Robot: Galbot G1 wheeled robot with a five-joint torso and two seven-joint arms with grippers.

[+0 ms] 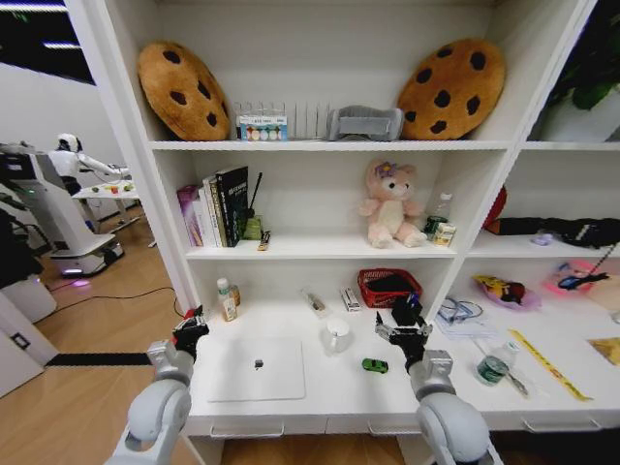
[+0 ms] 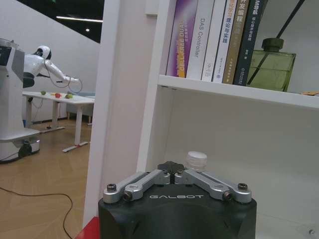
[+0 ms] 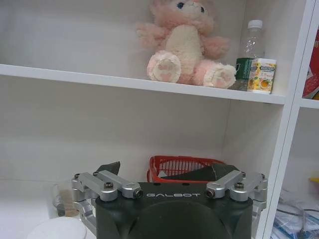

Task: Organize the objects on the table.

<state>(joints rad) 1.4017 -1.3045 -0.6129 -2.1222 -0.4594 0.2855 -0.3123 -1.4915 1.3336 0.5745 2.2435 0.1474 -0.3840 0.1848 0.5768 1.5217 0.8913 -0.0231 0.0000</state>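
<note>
the laptop [image 1: 256, 369] lies shut and flat near the front left of the worktop [image 1: 339, 397], with the green toy car [image 1: 375, 365] just to its right, near the front edge. the left hand [image 1: 191, 327] hovers at the laptop's left corner, fingers together and empty. the right hand [image 1: 407, 334] hangs just behind the car, fingers apart. the laptop looks stiff, slick and thin, best lifted by an edge; the car is light and may roll, so pinch its sides.
</note>
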